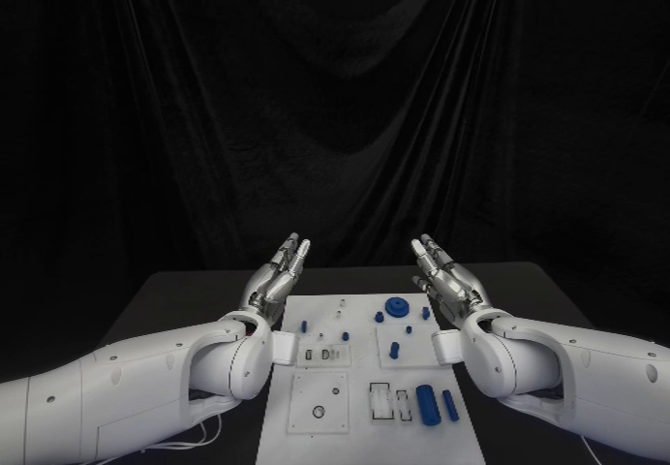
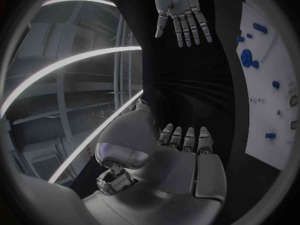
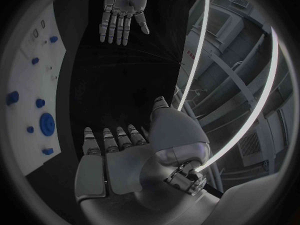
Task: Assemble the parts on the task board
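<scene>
Left hand point(image 1: 278, 271) & right hand point(image 1: 447, 274) raised either side of the task board point(image 1: 366, 407), fingers straight, slightly apart, holding nothing. Blue parts point(image 1: 397, 309) lie on the board, btwn the hands.

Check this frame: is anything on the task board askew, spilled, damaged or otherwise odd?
Nothing stands out. The task board lies flat and square on the table, with the blue parts spread over it. The left hand and right hand flank its far end, open and holding nothing.
</scene>
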